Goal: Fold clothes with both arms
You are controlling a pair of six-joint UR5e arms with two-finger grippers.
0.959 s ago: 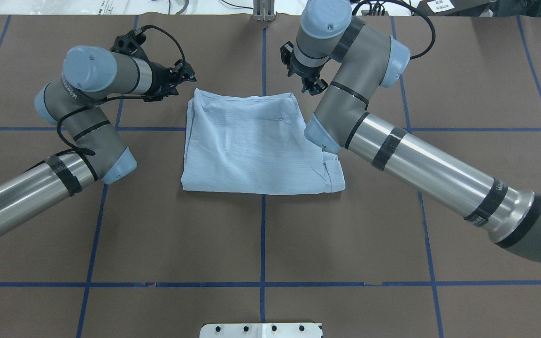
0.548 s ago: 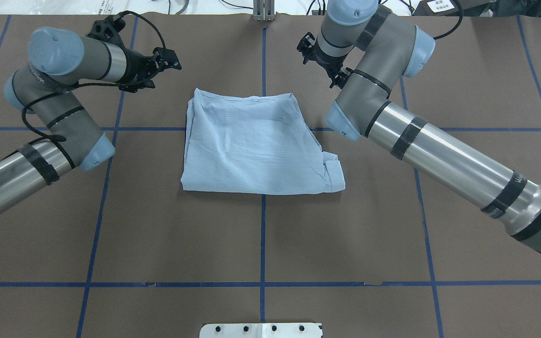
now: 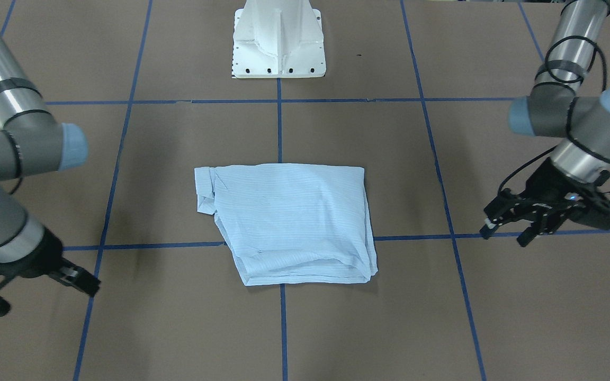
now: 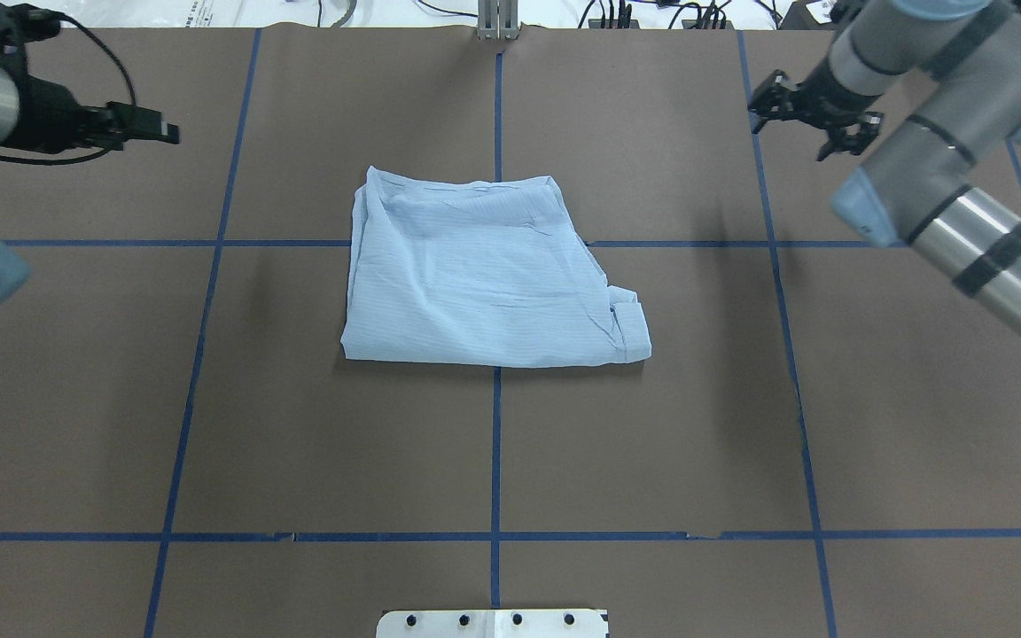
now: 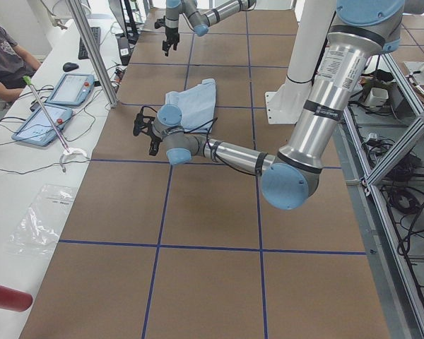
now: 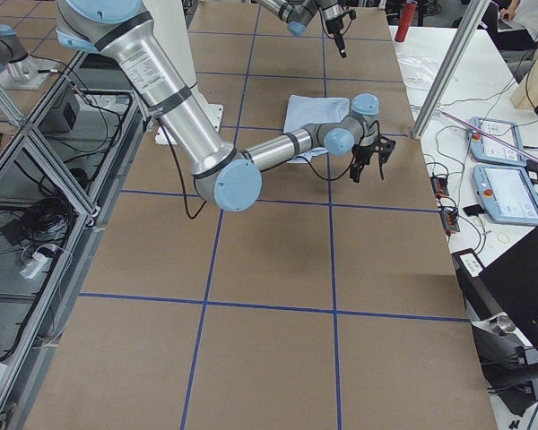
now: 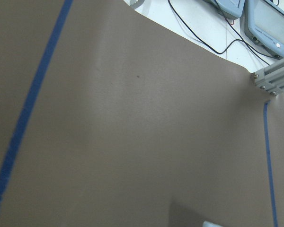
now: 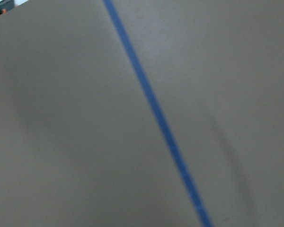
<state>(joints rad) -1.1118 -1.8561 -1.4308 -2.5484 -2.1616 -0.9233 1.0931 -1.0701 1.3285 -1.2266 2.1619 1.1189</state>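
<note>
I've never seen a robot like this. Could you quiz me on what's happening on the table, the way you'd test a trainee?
1. True or false: the left gripper or the right gripper is holding the shirt.
2. How does the shirt lie? A) spread out full length; B) folded into a compact bundle near the middle of the table; C) hanging off the edge.
3. Fill in: the tape lines on the table are ____.

Key: 1. False; both grippers are open and off to the sides, apart from the shirt. 2. B. 3. Blue.
</note>
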